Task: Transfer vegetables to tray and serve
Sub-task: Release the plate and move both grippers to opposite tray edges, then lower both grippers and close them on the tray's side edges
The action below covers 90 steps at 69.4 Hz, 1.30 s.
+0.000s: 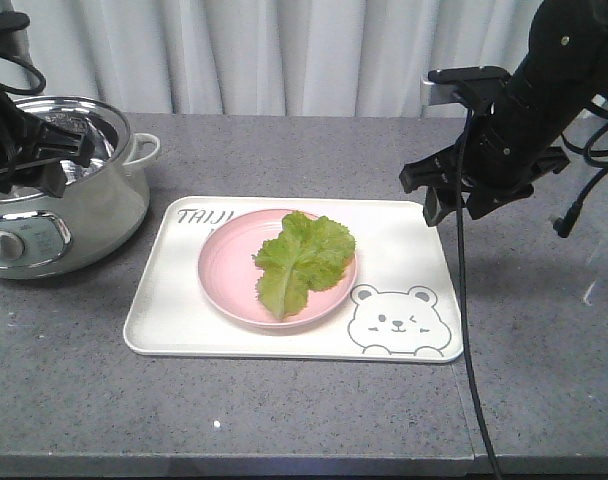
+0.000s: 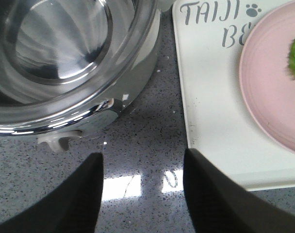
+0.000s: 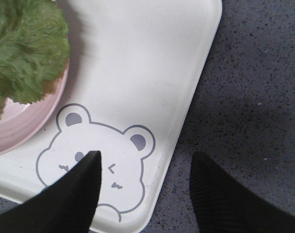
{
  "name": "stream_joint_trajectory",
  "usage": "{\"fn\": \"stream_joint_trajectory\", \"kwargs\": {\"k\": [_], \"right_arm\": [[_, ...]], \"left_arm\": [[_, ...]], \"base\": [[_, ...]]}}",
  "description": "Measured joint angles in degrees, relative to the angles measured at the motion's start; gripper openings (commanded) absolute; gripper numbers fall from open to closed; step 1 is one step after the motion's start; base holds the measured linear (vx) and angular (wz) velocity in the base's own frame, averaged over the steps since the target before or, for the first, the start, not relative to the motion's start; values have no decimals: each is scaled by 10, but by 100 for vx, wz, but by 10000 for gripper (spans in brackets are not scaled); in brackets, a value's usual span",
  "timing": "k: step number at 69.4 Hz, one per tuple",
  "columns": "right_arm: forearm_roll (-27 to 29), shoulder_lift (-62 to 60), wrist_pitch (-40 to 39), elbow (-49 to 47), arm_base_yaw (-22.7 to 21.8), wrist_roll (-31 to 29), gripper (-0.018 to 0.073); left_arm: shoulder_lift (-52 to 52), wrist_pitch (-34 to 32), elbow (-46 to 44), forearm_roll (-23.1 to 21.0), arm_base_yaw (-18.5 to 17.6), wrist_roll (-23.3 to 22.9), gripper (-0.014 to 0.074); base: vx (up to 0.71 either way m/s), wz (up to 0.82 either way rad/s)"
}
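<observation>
The vegetables, one ruffled green lettuce leaf (image 1: 302,255), lie on a round pink plate (image 1: 229,275) that stands on the cream tray (image 1: 404,240) with a bear print. In the right wrist view the leaf (image 3: 21,48) is at the top left and the tray (image 3: 138,73) fills the middle. My right gripper (image 1: 454,195) hovers open over the tray's right edge; its jaws (image 3: 146,158) straddle that edge and hold nothing. My left gripper (image 1: 49,160) hangs open by the pot, over bare counter (image 2: 141,160) between the pot and the tray (image 2: 210,121).
A steel electric pot (image 1: 74,200) with white handles stands at the left, close to the tray's left edge; its inside (image 2: 65,48) shows only shiny metal. The grey speckled counter (image 1: 544,330) runs to a front edge. White curtains hang behind.
</observation>
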Motion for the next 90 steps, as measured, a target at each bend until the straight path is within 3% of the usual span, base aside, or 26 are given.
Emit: {"fn": "stream_joint_trajectory", "kwargs": {"k": [16,31,60,90], "right_arm": [[5,14,0,0,-14,26,393],[70,16,0,0,-58,31,393],[62,21,-2,100,-58,20,393],[71,43,-20,108,-58,20,393]], "left_arm": [[39,-3,3,-45,0,19,355],[71,-3,3,-45,0,25,355],[87,-56,93,-55,0,38,355],[95,-103,119,-63,0,41,355]], "base": [[0,0],[0,0],[0,0],[0,0]]}}
